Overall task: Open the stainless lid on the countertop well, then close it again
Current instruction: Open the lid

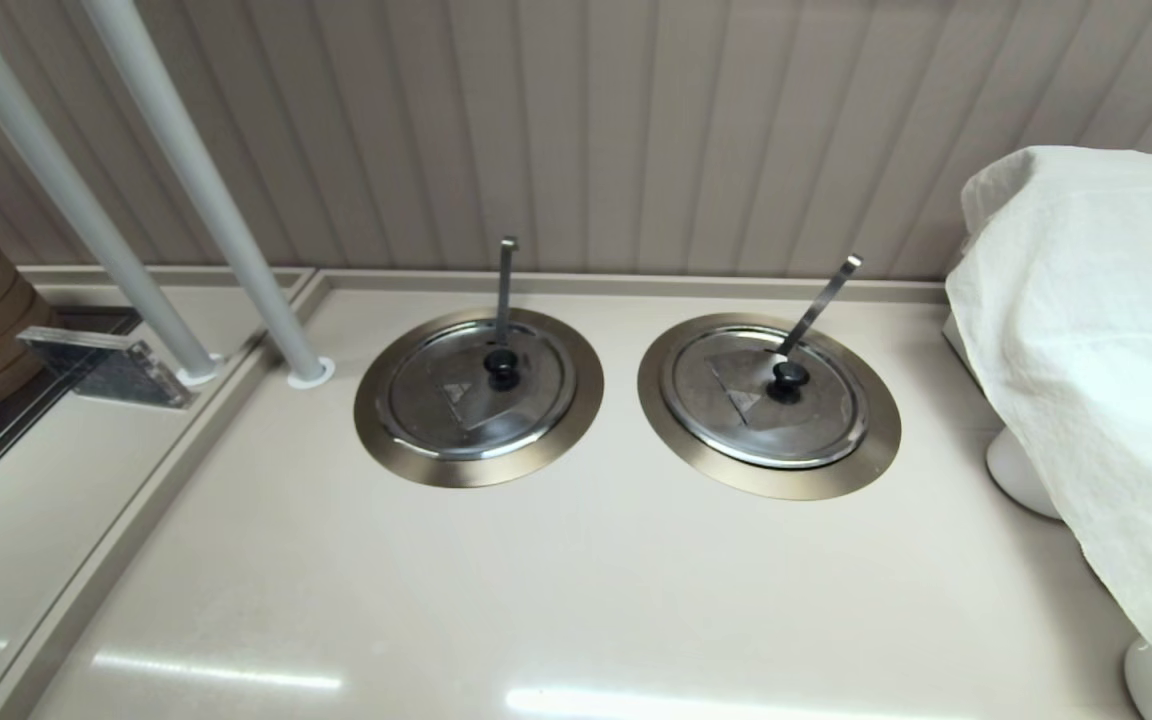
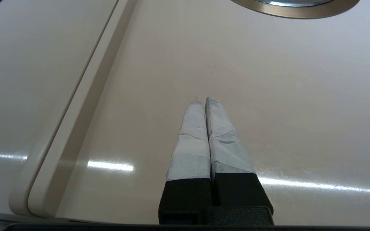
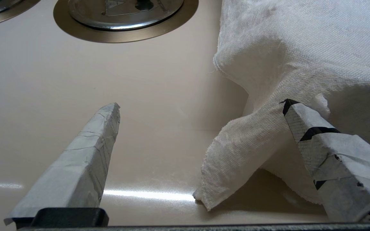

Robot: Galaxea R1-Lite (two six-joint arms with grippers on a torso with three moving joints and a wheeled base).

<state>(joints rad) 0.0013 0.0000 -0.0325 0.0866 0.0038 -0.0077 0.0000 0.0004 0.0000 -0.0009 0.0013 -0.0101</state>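
- The stainless lid sits closed on the countertop well, centre-left of head view.
- Left gripper jaws pressed together; right gripper jaws spread beside the white cloth.
- You risk snagging that cloth, or grabbing the twin lid.

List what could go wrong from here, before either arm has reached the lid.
1. The twin lid sits right beside the stainless lid; they look alike, so the wrong one may get lifted.
2. The open right end effector hangs next to the white cloth and could snag it.
3. The upright utensil handle pokes through the lid and may catch as it opens.
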